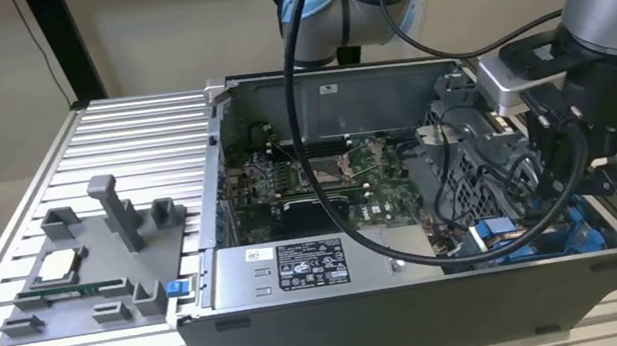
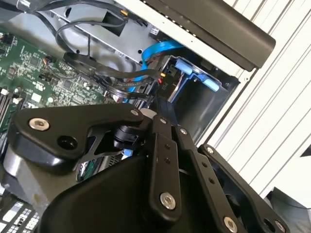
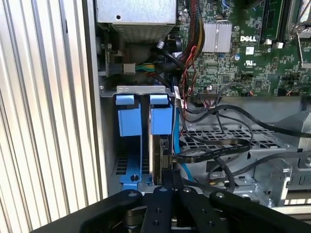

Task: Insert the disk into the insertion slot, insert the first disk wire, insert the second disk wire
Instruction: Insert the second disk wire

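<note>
The disk stands edge-on in the insertion slot, its blue carrier tab at the bay's mouth beside a second blue tab. My gripper is right at the disk's near end, fingers close together around the black connector of a flat black wire that touches the disk's edge. A thin blue wire runs down alongside the disk; its end is hidden. In the second wrist view the gripper reaches down beside the blue carrier.
The arm hangs over the open case's corner at the exterior view's right. The green motherboard, the grey power-supply box, the perforated cage and loose black cables crowd around. A grey fixture lies on the ribbed table.
</note>
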Tool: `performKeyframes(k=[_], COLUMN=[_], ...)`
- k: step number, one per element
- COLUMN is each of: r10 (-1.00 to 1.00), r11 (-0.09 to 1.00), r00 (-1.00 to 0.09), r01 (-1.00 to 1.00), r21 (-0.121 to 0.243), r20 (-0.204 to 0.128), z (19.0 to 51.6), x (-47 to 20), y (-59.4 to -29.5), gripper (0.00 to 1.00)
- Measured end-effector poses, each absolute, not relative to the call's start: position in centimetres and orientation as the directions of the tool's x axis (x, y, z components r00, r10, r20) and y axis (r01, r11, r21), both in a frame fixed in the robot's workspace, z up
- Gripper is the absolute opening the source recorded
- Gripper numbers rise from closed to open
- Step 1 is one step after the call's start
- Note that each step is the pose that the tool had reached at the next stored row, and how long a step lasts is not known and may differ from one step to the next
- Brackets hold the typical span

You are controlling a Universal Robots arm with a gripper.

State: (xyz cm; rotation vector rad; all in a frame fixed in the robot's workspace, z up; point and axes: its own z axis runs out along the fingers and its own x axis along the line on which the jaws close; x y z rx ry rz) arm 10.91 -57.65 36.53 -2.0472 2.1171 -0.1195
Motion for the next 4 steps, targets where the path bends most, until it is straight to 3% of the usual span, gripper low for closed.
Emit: performKeyframes(k=[4], r10=[-0.996], r11=[0.041], r00=[-0.026], r01=[-0.981], r21=[-0.190], r20=[-0.083], z=[36.53], x=[10.91], y=[-57.66], gripper=[0.00])
